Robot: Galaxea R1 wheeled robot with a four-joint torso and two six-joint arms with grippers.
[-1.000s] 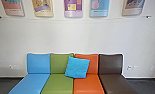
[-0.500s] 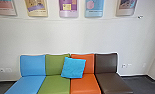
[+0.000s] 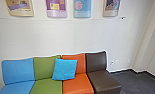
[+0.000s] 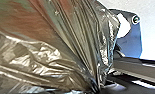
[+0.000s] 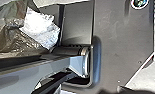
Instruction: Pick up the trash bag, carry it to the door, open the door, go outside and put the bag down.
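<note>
Four joined seats make up the sofa, one each in blue (image 3: pixel 16 72), green (image 3: pixel 46 68), orange (image 3: pixel 78 83) and brown (image 3: pixel 96 61), across the lower part of the head view. One bright blue cushion (image 3: pixel 64 69) leans where green meets orange. Four posters (image 3: pixel 82 8) hang along the top of the frame, plus a sliver of one more at the left edge, on one pale wall (image 3: pixel 55 35). Dark floor (image 3: pixel 135 81) shows at lower right.

One trash bag (image 4: pixel 50 42), dark and shiny, spreads over the left and middle of the left wrist view, its folds running together at the lower middle. That puts it close to the left pincer; whether the pincer is apart, together or clamped on it, I cannot tell. Bag plastic also shows at upper left in the right wrist view, against a crumpled white patch (image 5: pixel 40 28). The right pincer's state I cannot tell either.
</note>
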